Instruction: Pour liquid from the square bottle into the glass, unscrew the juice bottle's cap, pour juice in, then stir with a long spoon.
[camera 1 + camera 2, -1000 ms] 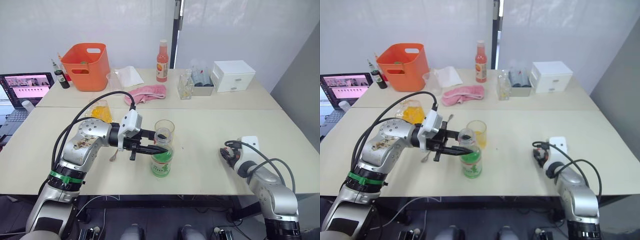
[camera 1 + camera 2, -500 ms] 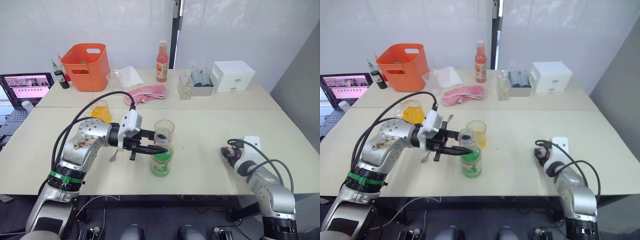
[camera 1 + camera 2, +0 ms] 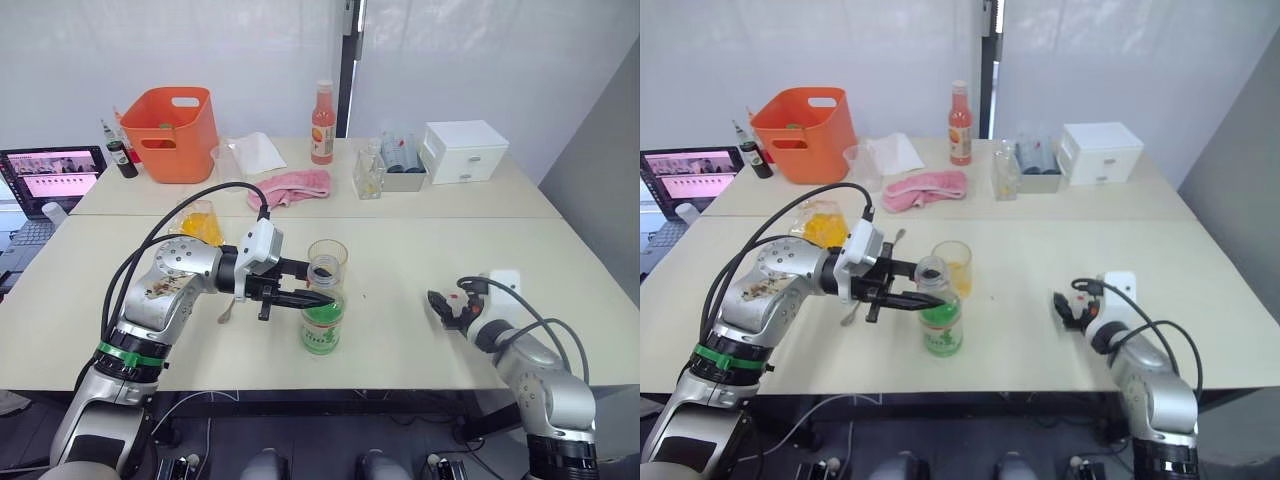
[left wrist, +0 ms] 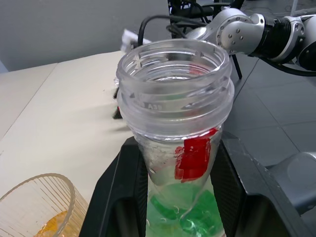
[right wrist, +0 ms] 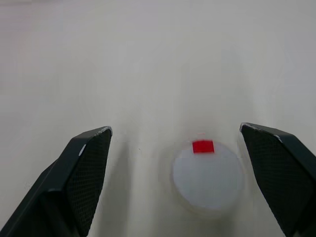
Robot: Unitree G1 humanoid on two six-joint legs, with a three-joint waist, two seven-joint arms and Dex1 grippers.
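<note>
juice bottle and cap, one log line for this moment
left end effector: shut on green-labelled plastic juice bottle, uncapped | right end effector: open over white cap on table

orange basket [image 3: 176, 122], pink cloth [image 3: 292, 185], laptop [image 3: 52, 173]

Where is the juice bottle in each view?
Left eye view: juice bottle front centre, neck between the left gripper's fingers.
Right eye view: left of centre.
Left wrist view: open mouth, centre.
Right wrist view: its cap on the table.
Landmark: the glass behind it.
</note>
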